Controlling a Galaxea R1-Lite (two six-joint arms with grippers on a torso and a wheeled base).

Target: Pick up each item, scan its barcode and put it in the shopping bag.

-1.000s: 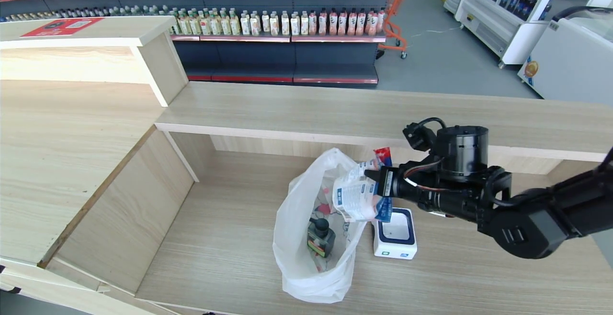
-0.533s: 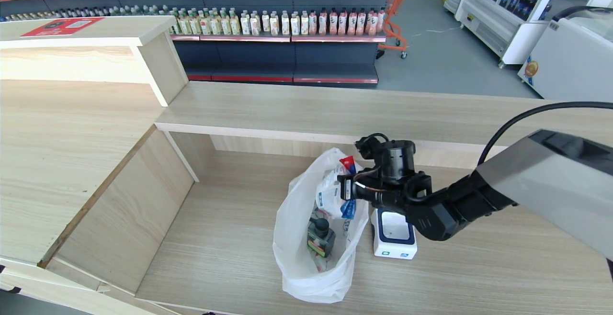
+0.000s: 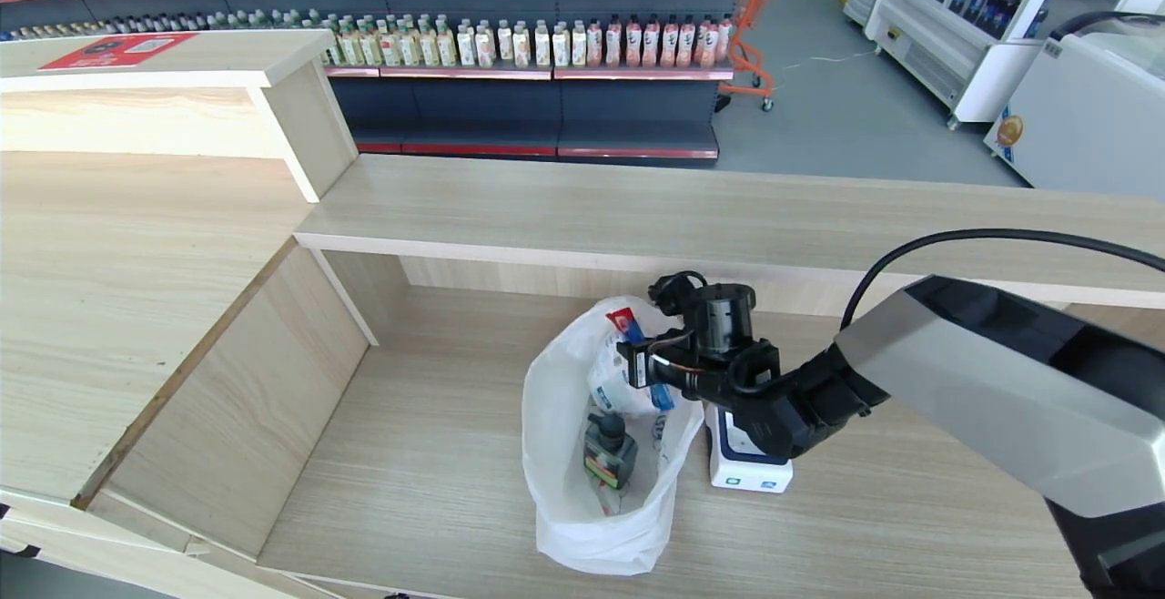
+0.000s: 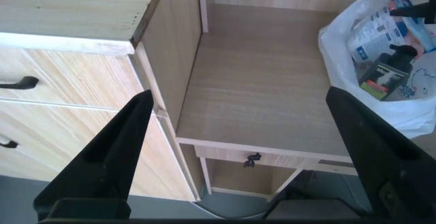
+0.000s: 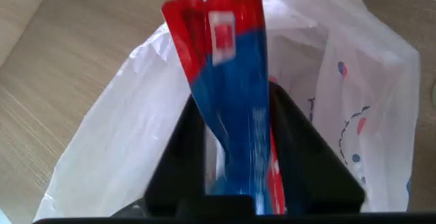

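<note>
With the packet (image 3: 608, 385) inside the bag (image 3: 555, 453), the right gripper (image 3: 633, 364) is opening to release it. Releasing off-centre could drop it on the rim, collapsing the bag. Left gripper (image 4: 238, 149) jaws stand apart. Scanner (image 3: 746, 472) just beside the bag. Wooden counter (image 3: 410, 490); drink shelves (image 3: 546, 44) beyond.

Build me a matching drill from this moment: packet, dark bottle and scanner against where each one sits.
Things:
1. packet
2. dark bottle
3. scanner

Places:
A. on the counter, beside the shopping bag
B. between the right end effector's opening jaws, inside the bag
C. down inside the bag

Pairs: 1-B, 2-C, 3-A
</note>
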